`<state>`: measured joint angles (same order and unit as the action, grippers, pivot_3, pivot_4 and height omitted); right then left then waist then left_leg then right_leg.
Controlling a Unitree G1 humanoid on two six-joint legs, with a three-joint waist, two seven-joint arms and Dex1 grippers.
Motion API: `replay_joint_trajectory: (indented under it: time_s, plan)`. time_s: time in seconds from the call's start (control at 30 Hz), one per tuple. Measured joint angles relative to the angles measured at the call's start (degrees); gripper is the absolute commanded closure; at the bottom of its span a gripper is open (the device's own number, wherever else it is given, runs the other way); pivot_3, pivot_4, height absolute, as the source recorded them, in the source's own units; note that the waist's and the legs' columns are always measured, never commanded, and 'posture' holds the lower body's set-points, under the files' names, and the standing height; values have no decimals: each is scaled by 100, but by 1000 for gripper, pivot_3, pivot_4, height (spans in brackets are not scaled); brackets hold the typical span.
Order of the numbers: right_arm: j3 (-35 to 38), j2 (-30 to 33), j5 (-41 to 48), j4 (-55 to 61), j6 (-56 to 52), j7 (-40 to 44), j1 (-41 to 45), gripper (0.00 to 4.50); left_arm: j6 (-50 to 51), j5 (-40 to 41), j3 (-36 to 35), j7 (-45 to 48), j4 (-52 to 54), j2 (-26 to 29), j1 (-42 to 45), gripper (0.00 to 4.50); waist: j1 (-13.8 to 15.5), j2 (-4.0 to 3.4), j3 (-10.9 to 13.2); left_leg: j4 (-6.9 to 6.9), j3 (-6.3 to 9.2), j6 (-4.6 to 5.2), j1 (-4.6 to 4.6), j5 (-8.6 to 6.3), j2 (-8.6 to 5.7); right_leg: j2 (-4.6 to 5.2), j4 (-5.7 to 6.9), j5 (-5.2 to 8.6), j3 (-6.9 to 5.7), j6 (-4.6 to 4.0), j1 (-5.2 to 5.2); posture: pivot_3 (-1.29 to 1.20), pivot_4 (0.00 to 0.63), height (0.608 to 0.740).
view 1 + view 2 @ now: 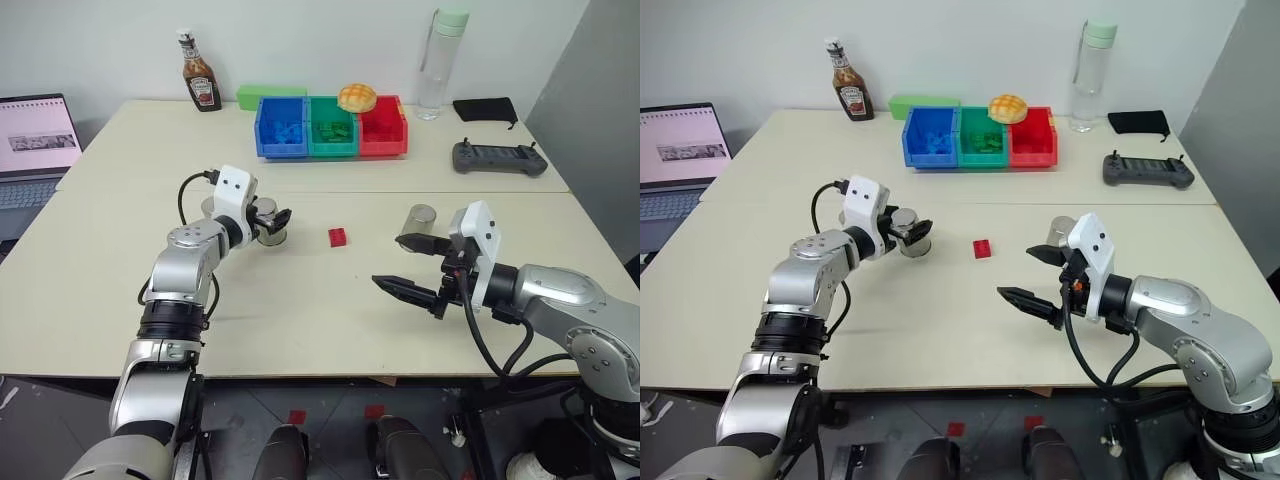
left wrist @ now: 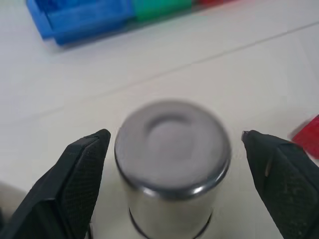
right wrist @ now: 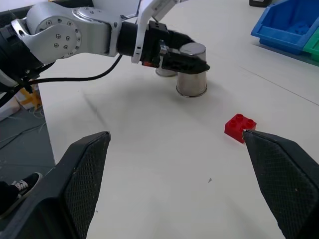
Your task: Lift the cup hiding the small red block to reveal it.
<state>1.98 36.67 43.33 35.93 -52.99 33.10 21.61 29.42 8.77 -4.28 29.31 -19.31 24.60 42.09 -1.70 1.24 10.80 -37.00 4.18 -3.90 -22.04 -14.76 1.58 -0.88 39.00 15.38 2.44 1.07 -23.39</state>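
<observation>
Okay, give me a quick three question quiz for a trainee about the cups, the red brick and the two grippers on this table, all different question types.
1. True or false: the small red block lies uncovered on the table.
2. The left gripper is: A) shut on a cup, B) open with its fingers either side of a cup, C) holding the block.
3. Fill in: the yellow bun rests on top of the coloured ____.

Key: 1 true. 2 B. 3 bins.
</observation>
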Motion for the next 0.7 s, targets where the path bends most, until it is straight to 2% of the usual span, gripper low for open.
replay_joint_trajectory:
  time_s: [0.17, 0.23, 0.37, 0.47, 0.7]
  plan:
    - [-9, -30, -73, -12, 97, -34, 4, 0, -202, 69, -88, 10, 273, 14, 54, 17, -1, 0, 0, 0, -1, 0, 0, 0, 0, 0, 0, 0, 0, 0, 0, 0, 150, 740]
    - [-15, -76, -224, -20, 249, -91, 16, 0, -186, 261, -137, 201, 644, 199, 59, 17, -12, 1, 1, 1, 0, -1, -5, 0, 2, 0, -1, 0, 0, 0, -5, 0, 150, 740]
    - [-50, -74, -537, -29, 637, -84, -18, 0, 455, 787, -222, 993, 1847, 1048, -127, 17, -48, 0, 0, 9, -5, -1, 3, 0, 3, 0, 0, 0, 5, 0, -4, 0, 150, 740]
    - [-14, 9, -647, -60, 830, -23, -185, 0, 1002, 1097, -269, 1547, 2541, 1804, -827, 17, -81, -1, 1, 11, -6, 0, 6, 0, 4, 0, 0, 1, 4, -1, -4, 0, 150, 740]
    - [476, 568, -411, -409, 888, 684, -595, 0, 1685, 1805, -930, 2328, 3503, 2873, -2290, 17, -25, 2, 2, 2, -8, 0, 6, 0, 4, 1, -3, 2, 5, -1, -1, 0, 150, 740]
